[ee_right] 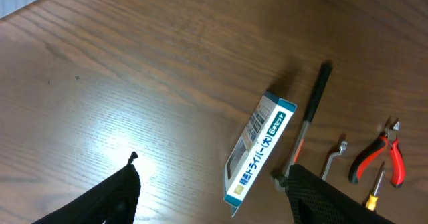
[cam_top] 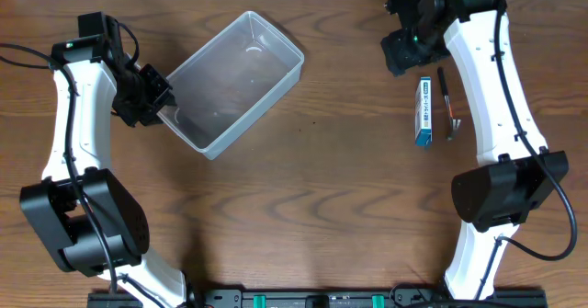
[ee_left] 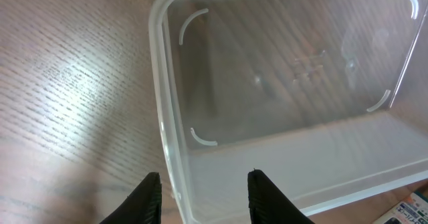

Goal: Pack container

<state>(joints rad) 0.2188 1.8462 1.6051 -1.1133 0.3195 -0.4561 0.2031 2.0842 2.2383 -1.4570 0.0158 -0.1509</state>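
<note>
Clear plastic is what the container point(cam_top: 237, 80) is made of, and I can see the brown wood of the table point(cam_top: 303, 207) right through it. It sits flat on the left half of the table. It is turned slantwise, with one short end up toward the middle and the other down toward the left arm.

The left gripper point(ee_left: 203, 174) is at that lower short end. One black finger point(ee_left: 148, 198) is outside the rim and the other finger is above the container. The rim runs below the gap between them. The fingers stand a little way apart, a narrow gap, and they do not pinch the wall. The outside finger is just beside the rim.

The right gripper point(ee_right: 212, 165) is well apart from the container, up at the top right of the table. Its fingers are part open, with nothing held between them.

A small blue and white box point(ee_right: 257, 150) lies on the table close to the right gripper. Just beside the box is a long thin tool point(ee_right: 311, 110) with a black end. Past that lie a small silver tool point(ee_right: 332, 160) and red pliers point(ee_right: 378, 158). All of these are far from the container.
</note>
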